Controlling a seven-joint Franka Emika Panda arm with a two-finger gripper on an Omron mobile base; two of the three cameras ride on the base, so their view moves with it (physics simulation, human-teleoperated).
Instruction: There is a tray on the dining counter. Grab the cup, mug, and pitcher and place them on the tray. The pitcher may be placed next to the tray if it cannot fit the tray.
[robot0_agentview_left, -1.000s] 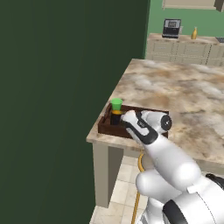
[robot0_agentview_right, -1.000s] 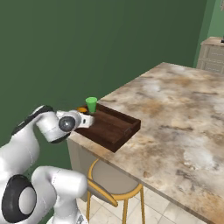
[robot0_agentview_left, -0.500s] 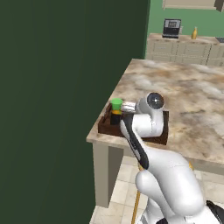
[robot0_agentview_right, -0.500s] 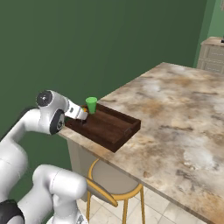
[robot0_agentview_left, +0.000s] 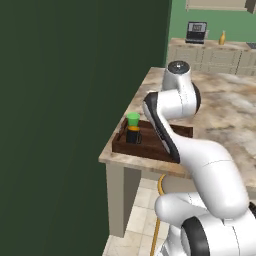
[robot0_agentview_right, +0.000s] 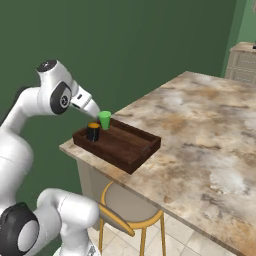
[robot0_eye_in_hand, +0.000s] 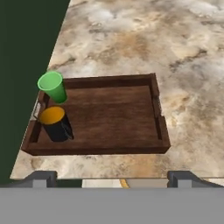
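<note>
cup (robot0_eye_in_hand: 53, 86) and mug (robot0_eye_in_hand: 55, 123) stand at the tray's (robot0_eye_in_hand: 158, 114) left end on the marble island (robot0_eye_in_hand: 188, 52). my gripper (robot0_eye_in_hand: 112, 177) is spread, empty. i'd expect the pitcher (robot0_agentview_left: 222, 38), on the far counter, to be rigid and slick; grasp its neck.

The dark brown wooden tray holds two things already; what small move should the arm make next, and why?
Probably pull the open hand back and turn toward the yellow-orange pitcher on the far counter: the green cup and black mug already stand in the dark brown wooden tray.
</note>
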